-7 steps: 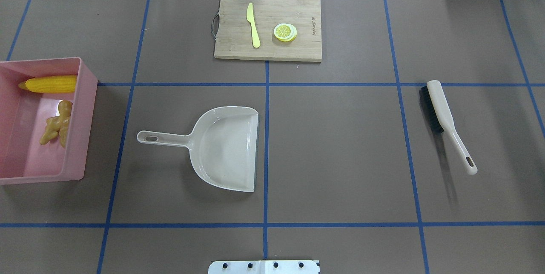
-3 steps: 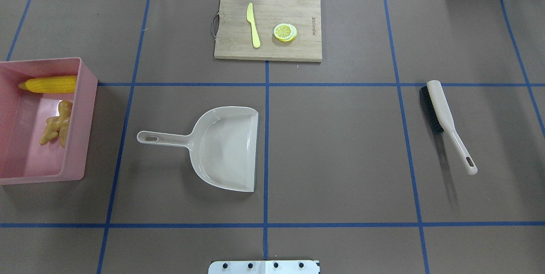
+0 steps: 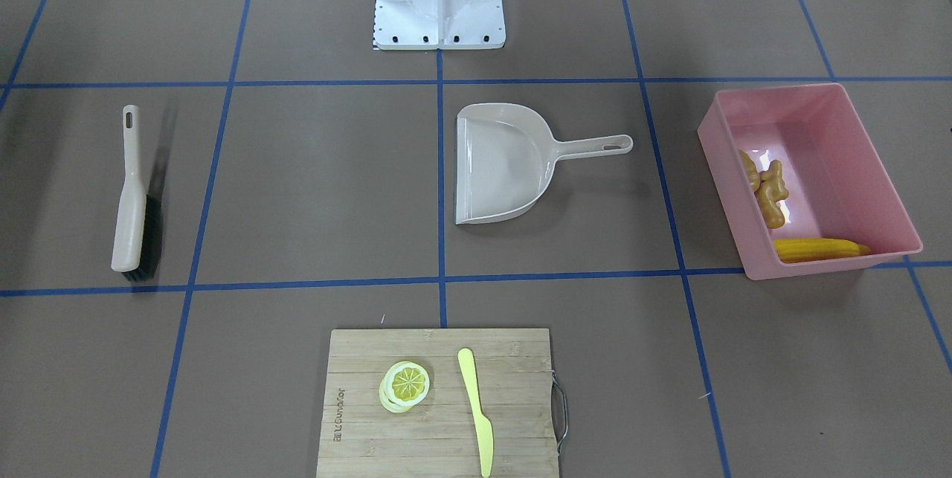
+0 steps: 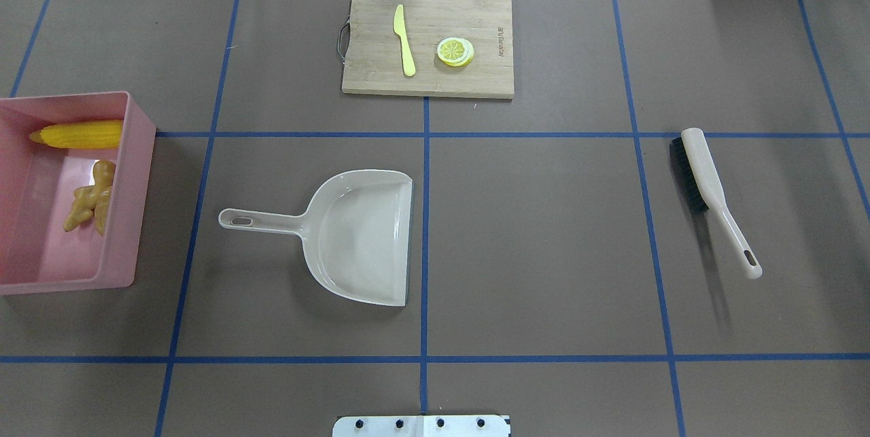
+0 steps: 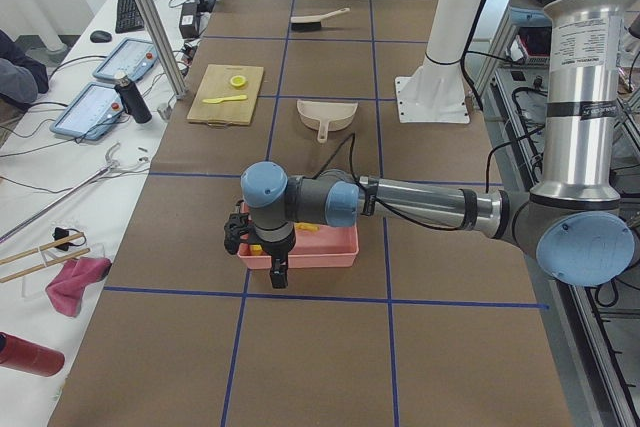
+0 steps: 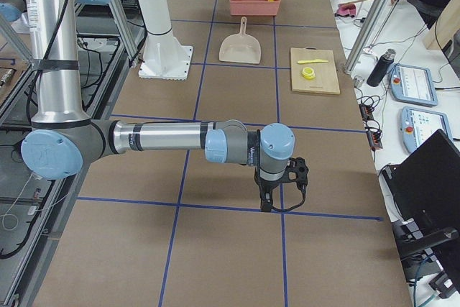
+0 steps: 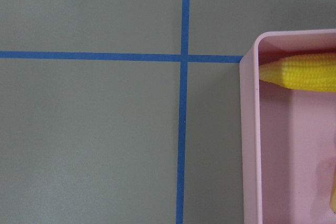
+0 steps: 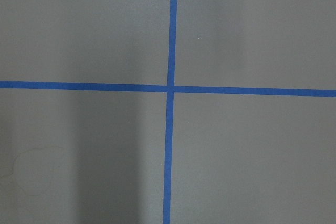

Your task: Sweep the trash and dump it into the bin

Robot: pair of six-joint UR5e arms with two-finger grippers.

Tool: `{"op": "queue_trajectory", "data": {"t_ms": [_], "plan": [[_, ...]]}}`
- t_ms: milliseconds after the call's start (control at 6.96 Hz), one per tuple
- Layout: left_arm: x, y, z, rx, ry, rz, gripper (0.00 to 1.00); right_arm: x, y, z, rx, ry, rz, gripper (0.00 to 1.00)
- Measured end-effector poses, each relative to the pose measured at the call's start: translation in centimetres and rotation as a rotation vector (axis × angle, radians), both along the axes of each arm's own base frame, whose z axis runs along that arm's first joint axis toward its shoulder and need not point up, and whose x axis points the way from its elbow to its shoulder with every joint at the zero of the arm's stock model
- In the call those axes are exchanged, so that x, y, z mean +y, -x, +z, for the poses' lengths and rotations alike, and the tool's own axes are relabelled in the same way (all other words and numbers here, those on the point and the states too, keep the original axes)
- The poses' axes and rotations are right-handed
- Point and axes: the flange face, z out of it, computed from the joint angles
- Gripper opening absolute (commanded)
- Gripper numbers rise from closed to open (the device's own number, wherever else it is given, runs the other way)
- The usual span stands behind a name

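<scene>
— Where's the trash?

— In the bin (image 4: 130,185), at the table's (image 4: 544,253) left end. 2 pieces show. The corn cob (image 4: 78,134) lies along the far wall, long axis across the table, tip pointing out toward the table's left end. The ginger root (image 4: 92,200) lies against the wall on the dustpan's side, long axis roughly near-to-far. I cannot pick out a 3rd piece.

— And the bin itself?

— Long axis near-to-far, open side up. The overhead view cuts off its outer edge.

— Your pincers?

— The left pincer (image 5: 277,282) hangs high just outside the bin's outer far corner. Its wrist camera sees that corner, the cob's tip and 2 crossing tape lines (image 7: 184,103). The right pincer (image 6: 272,203) hangs over a tape crossing at the right end. Open or closed, I cannot tell for either one.

— Edges, room?

— The dustpan (image 4: 360,240) sits mid-table, handle toward the bin and well apart from it, its straight lip just beside the centre tape. The brush (image 4: 707,179) lies well apart to the right, handle slanting toward me. On the far cutting board (image 4: 469,15): a knife (image 4: 405,39) and a lemon slice (image 4: 455,51).
</scene>
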Motion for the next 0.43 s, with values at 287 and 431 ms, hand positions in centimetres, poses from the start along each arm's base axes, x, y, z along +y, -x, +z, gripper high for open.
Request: {"op": "queue_trajectory", "data": {"t_ms": [287,431], "plan": [[0.05,0.1,-0.04,0.003,-0.007,-0.003,0.98,-0.04,0.04,-0.06,0.0,-0.002,-0.001,1.0],[-0.01,0.16,-0.13,0.004,-0.019,-0.005,0.98,-0.03,0.04,-0.06,-0.001,-0.003,-0.002,1.0]]}}
